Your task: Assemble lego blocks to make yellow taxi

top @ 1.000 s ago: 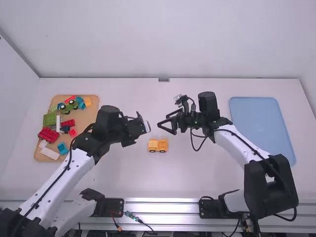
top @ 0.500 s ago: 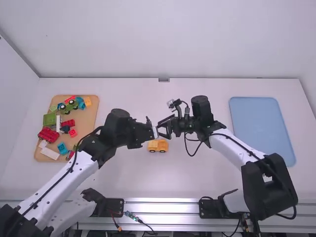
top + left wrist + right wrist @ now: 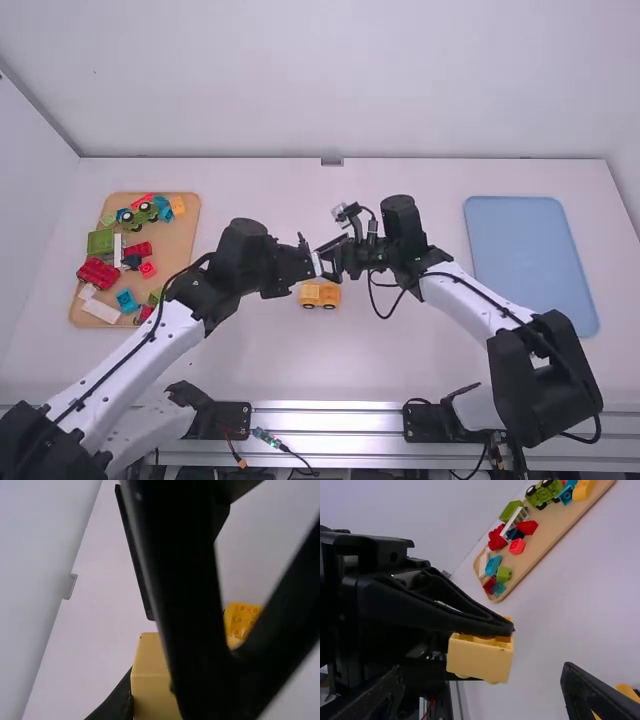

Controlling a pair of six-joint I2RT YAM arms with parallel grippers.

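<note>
From my station I see a white bench [image 3: 245, 350] with a pale, plain back wall [image 3: 300, 80] behind it and a side wall [image 3: 25, 200] at left. A small grey fitting [image 3: 332, 161] sits at the far edge, metal rails [image 3: 330, 424] run along the near one; the light looks soft.

The left arm [image 3: 150, 350] angles toward two o'clock, its gripper [image 3: 316, 265] clamped. The right arm [image 3: 475, 296] angles toward ten o'clock, its gripper [image 3: 331, 258] spread wide. The grippers nearly meet, tip to tip.

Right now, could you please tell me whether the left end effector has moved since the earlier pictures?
Yes, the left end effector has moved rightward relative to the yellow toy car.
</note>
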